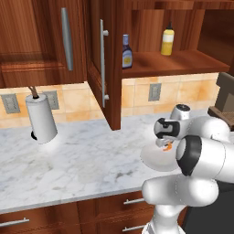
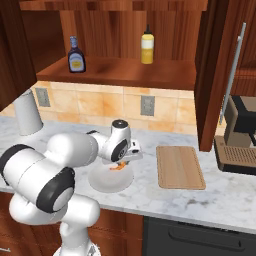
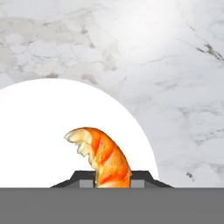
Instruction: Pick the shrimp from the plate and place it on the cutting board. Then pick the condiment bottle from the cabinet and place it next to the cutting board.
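My gripper is shut on the small orange shrimp, held just over the round white plate on the marble counter. In the hand view the shrimp sticks up from between the fingertips, with the plate behind it. From the left base view the shrimp shows under the hand, above the plate. The wooden cutting board lies to the right of the plate. The dark condiment bottle stands on the shelf of the open cabinet.
A yellow squeeze bottle shares the shelf. The open cabinet door hangs over the counter. A paper towel roll stands at the left. A coffee machine sits right of the board.
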Tool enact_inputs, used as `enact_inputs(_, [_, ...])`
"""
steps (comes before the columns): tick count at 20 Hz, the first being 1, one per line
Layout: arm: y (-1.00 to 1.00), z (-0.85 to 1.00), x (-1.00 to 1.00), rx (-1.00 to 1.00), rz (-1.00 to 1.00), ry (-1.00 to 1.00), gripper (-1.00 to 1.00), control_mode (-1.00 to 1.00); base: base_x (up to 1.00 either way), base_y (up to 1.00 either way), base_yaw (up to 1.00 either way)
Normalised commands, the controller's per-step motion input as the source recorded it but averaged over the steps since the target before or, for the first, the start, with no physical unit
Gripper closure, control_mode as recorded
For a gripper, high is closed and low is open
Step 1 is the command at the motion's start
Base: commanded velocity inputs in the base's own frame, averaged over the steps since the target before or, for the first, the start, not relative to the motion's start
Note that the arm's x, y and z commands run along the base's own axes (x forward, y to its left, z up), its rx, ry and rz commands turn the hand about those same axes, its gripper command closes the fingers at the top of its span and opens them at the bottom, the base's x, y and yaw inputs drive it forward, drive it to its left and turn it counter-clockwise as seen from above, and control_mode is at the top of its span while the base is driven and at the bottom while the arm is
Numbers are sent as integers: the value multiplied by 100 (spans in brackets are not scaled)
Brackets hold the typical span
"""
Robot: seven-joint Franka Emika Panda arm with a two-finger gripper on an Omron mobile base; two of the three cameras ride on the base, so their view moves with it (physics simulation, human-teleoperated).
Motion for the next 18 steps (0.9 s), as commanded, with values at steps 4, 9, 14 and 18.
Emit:
enact_inputs(4, [-26, 25, 0, 0, 0, 0, 100, -100, 0, 0, 0])
enact_inputs(9, [-39, 19, 0, -3, 0, 0, 100, -100, 0, 0, 0])
enact_inputs(14, [-42, 9, 0, -4, 0, 0, 100, -100, 0, 0, 0])
enact_inputs(18, [-37, 2, 0, -3, 0, 0, 100, -100, 0, 0, 0])
